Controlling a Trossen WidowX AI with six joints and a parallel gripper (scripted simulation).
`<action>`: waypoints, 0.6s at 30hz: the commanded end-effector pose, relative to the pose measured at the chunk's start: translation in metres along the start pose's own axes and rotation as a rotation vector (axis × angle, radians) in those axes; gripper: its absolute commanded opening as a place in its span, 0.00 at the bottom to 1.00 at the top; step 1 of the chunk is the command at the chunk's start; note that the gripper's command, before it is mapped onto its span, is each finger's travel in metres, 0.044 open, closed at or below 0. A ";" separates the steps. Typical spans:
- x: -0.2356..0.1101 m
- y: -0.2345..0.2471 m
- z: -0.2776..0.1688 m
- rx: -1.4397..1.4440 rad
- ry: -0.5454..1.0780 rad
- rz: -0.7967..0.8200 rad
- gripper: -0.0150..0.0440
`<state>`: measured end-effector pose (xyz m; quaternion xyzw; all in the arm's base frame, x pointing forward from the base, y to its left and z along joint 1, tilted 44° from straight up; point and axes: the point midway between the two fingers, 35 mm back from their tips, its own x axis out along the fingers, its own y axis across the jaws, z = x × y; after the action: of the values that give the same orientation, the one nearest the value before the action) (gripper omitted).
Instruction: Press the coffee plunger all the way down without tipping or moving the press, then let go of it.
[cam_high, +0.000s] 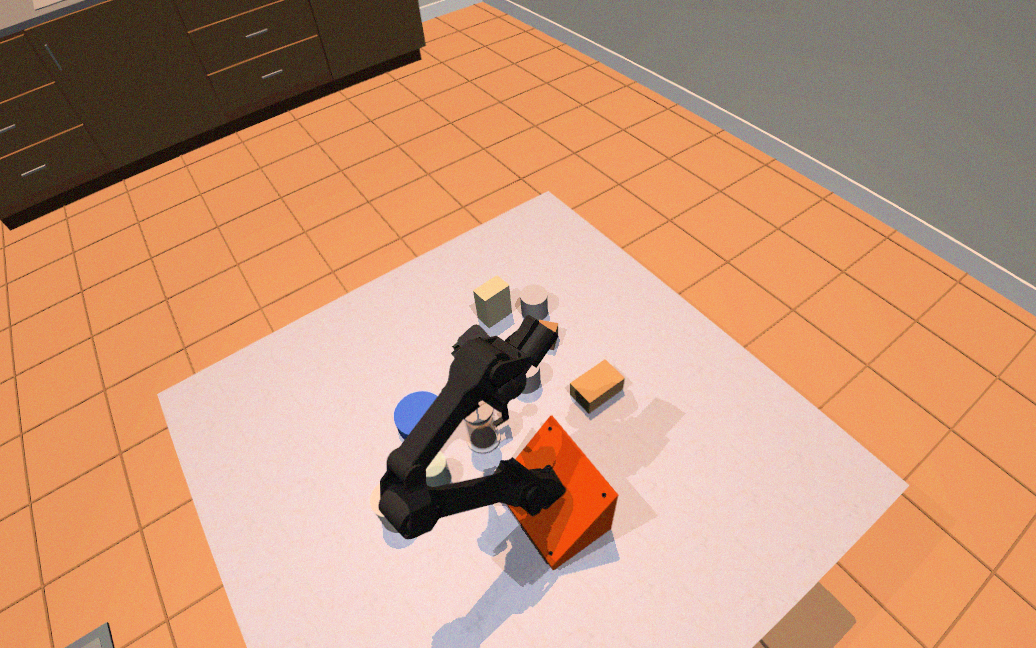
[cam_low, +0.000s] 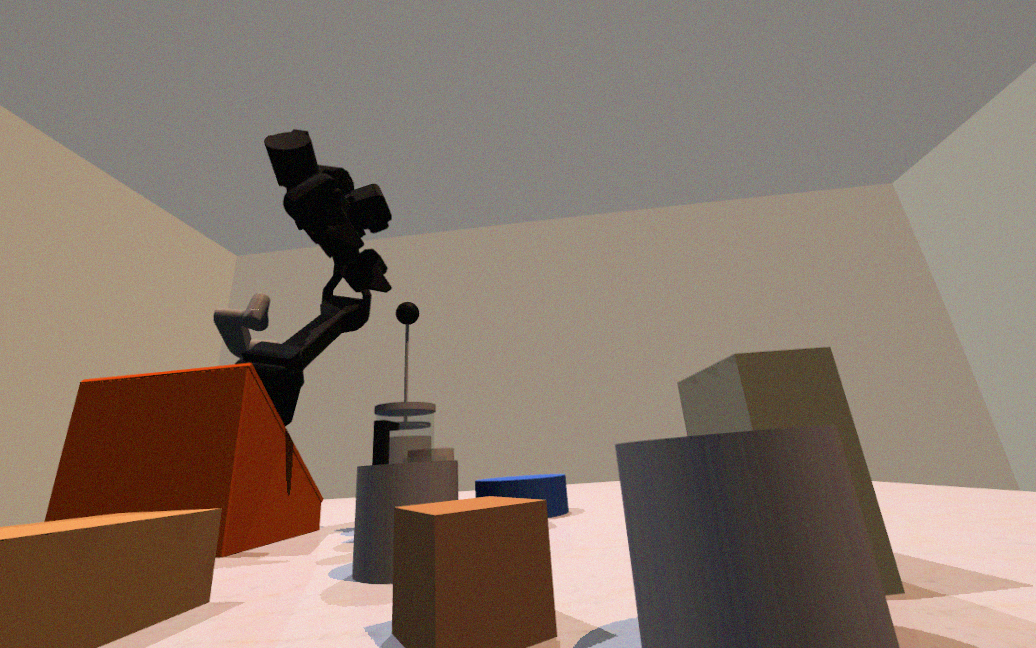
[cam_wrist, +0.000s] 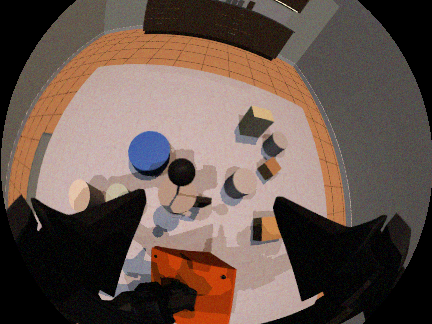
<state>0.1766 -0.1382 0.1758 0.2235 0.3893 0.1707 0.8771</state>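
Note:
The coffee press (cam_high: 482, 437) stands upright on the pale table top, a clear pot with dark contents. In the exterior view its grey lid shows with the thin plunger rod (cam_low: 406, 362) standing tall above it, topped by a black ball knob (cam_low: 407, 312) (cam_wrist: 181, 172). The filter disc sits just below the lid. The black handle (cam_low: 382, 443) (cam_wrist: 202, 201) is at the pot's side. My gripper (cam_wrist: 211, 201) is open and empty, pointing down. It is above the knob's height and off to one side of it. The arm hides the knob in the top view.
A blue disc (cam_high: 416, 412) (cam_wrist: 149, 151) and a pale green cylinder (cam_high: 437, 467) stand near the press. An orange wedge (cam_high: 569, 489) (cam_low: 152, 450) (cam_wrist: 195, 275) is close by. A grey cylinder (cam_low: 404, 519) (cam_wrist: 244, 181), a tan block (cam_high: 598, 382) and several other blocks stand beyond.

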 end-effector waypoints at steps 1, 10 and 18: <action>0.020 0.012 -0.014 0.114 -0.300 0.150 1.00; 0.032 0.017 -0.025 0.111 -0.312 0.190 1.00; 0.037 0.017 -0.025 0.113 -0.308 0.184 1.00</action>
<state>0.1767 -0.1013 0.1485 0.3307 0.2387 0.1931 0.8924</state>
